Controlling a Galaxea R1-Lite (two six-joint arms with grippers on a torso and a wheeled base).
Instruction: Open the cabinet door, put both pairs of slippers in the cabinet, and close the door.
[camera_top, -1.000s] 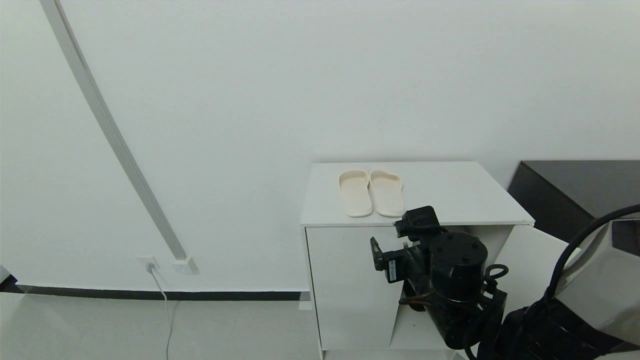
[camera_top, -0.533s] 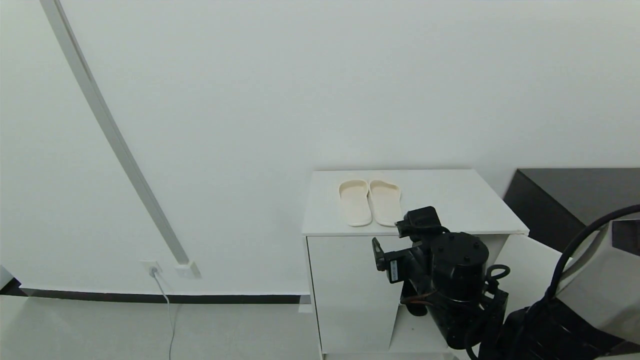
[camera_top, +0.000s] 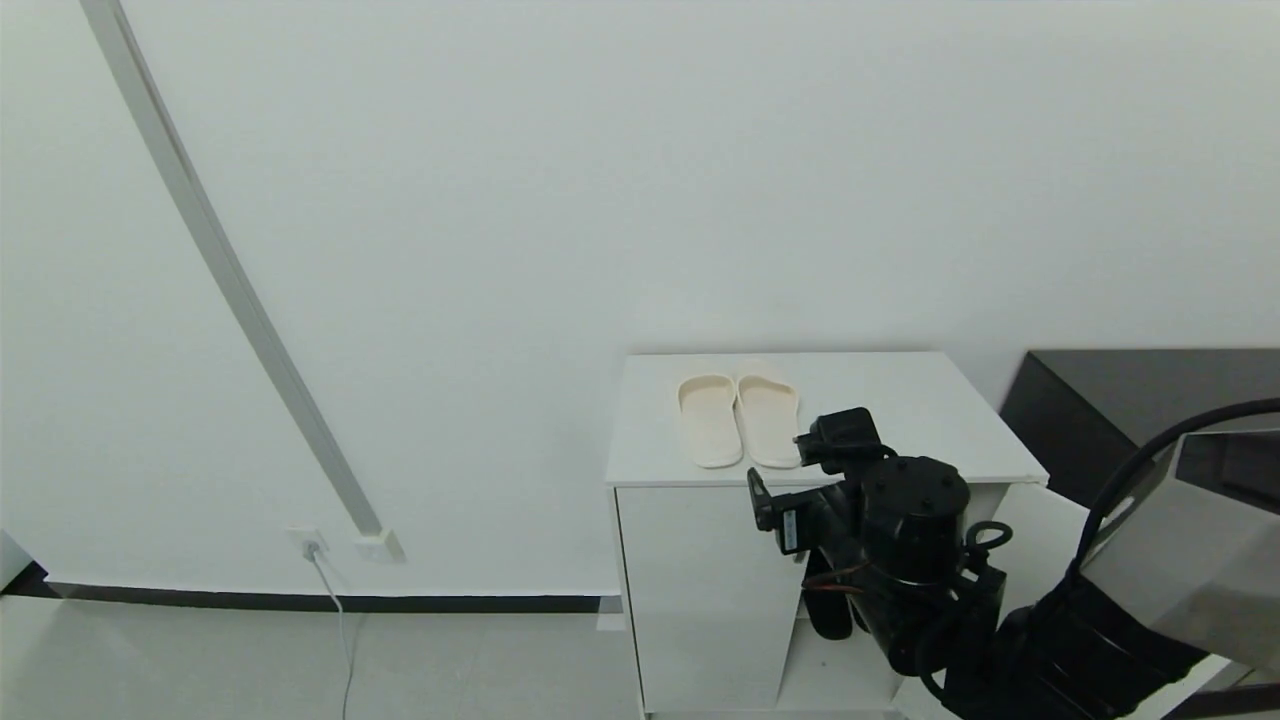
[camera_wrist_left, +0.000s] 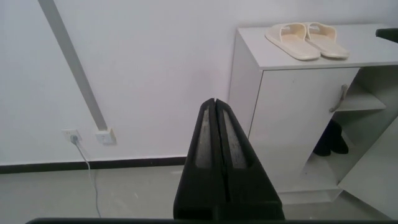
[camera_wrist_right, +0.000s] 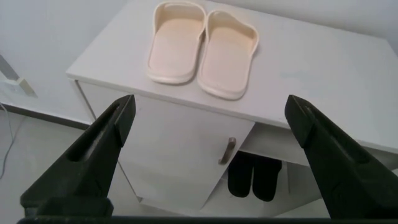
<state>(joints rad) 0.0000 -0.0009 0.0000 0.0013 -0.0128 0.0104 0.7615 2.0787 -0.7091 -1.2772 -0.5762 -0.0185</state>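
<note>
cabinet (camera_top: 700, 590): white, set against the wall; its left door (camera_wrist_left: 298, 124) is shut and has a handle (camera_wrist_right: 230, 150) at its inner edge; its right door (camera_wrist_left: 373, 180) stands swung open.
cream slippers (camera_wrist_right: 202, 46): one pair, side by side and touching, soles down on the cabinet's top, toward its left half.
black slippers (camera_wrist_right: 254, 175): one pair, side by side inside the open right compartment, below the shelf (camera_wrist_left: 356, 106).
right gripper (camera_wrist_right: 210, 104): fingers spread wide with nothing between them; it hangs in front of the cabinet's upper front edge, near the cream slippers but apart from them.
left gripper (camera_wrist_left: 216, 102): fingers pressed together, holding nothing, well apart from the cabinet and off to its left.
wall socket (camera_top: 308, 545): low on the wall left of the cabinet, with a cable hanging to the floor.
dark furniture (camera_top: 1150, 390): just right of the cabinet.
</note>
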